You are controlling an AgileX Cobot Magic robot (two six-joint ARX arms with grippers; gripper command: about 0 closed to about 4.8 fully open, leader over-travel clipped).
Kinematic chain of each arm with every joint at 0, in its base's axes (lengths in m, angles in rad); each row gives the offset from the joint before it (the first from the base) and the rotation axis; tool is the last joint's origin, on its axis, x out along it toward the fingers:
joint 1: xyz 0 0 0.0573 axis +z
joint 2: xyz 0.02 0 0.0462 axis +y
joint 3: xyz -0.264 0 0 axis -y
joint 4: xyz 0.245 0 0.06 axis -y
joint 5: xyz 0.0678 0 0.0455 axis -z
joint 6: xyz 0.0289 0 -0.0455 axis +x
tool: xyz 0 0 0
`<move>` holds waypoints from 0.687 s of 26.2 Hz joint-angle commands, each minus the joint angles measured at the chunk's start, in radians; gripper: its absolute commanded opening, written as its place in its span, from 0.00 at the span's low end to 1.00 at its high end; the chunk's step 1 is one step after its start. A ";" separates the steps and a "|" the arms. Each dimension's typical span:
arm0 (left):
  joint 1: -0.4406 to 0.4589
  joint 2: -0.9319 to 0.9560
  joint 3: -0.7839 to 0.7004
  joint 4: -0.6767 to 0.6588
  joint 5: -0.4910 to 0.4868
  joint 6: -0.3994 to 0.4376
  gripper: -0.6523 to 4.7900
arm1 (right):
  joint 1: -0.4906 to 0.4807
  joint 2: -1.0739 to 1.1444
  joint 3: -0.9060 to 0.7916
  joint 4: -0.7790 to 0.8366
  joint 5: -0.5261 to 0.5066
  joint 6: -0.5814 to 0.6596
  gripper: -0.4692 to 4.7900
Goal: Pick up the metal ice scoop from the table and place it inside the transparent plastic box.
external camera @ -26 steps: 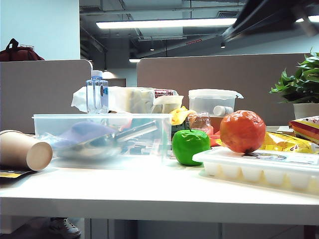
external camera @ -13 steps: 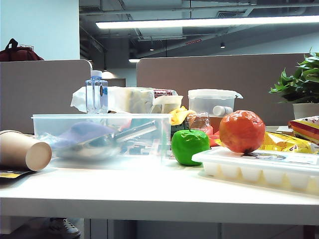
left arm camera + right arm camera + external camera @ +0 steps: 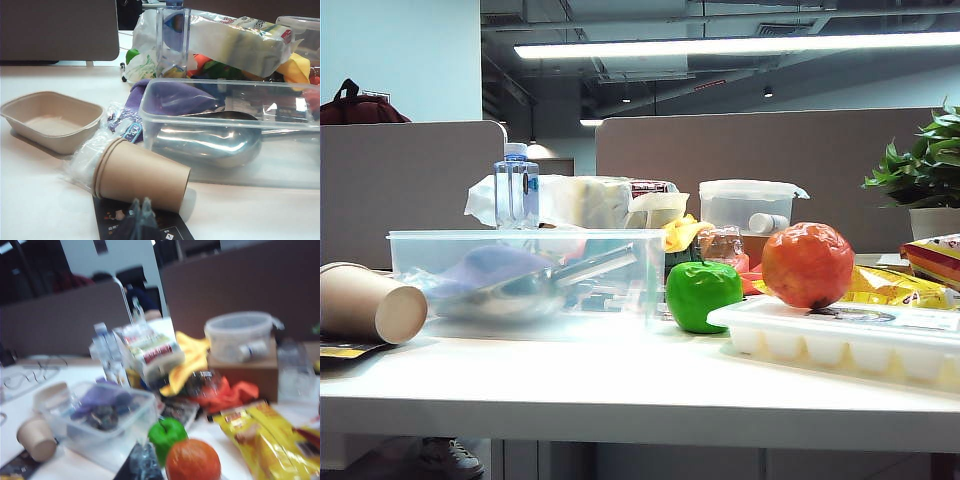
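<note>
The metal ice scoop (image 3: 525,286) lies inside the transparent plastic box (image 3: 650,262), its handle slanting up toward the box's right wall. In the left wrist view the scoop's shiny bowl (image 3: 207,141) shows through the box wall (image 3: 150,117). My left gripper (image 3: 140,206) is shut and empty, low over a dark card in front of a toppled paper cup (image 3: 142,175). My right gripper (image 3: 145,456) is blurred, shut and empty, well back from the box (image 3: 142,415), beside a green bell pepper. Neither gripper shows in the exterior view.
A green bell pepper, an orange fruit (image 3: 807,264) and a white ice cube tray (image 3: 840,340) stand right of the box. A water bottle (image 3: 516,190), bags and a lidded clear container (image 3: 748,205) sit behind. A tan tray (image 3: 52,120) lies left.
A dark arm that crossed the top right of the exterior view a second ago has left the frame. The scoop and box have not moved.
</note>
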 commanded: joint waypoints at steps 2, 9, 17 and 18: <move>0.000 0.001 0.001 0.007 0.003 0.000 0.11 | 0.001 0.001 0.006 0.057 -0.004 0.001 0.08; 0.073 0.001 0.001 0.007 -0.004 0.000 0.11 | 0.002 0.001 0.006 0.042 -0.003 0.001 0.08; 0.051 0.002 0.001 0.007 0.005 0.000 0.11 | 0.002 0.001 0.006 0.042 -0.003 0.001 0.08; 0.047 0.001 0.001 0.007 0.003 0.000 0.11 | 0.002 0.001 0.006 0.042 -0.003 0.001 0.08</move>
